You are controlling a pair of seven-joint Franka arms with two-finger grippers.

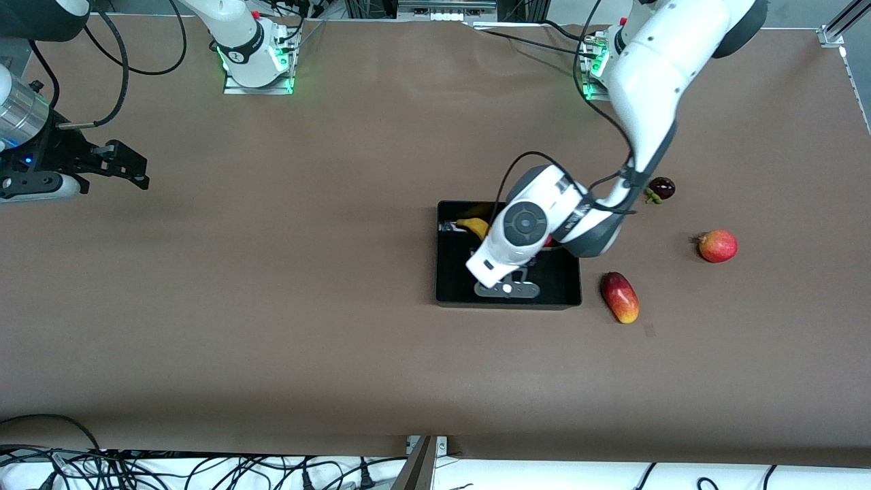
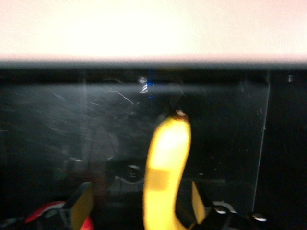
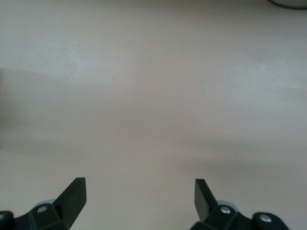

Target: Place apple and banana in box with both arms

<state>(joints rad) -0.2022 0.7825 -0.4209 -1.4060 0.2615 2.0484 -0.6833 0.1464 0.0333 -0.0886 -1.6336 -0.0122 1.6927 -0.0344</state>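
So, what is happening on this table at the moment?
The left gripper is down inside the black box with its fingers open on either side of the banana, which lies in the box. Something red shows beside it in the box, probably the apple. The right gripper waits open over bare table at the right arm's end. Three other fruits lie outside the box, toward the left arm's end.
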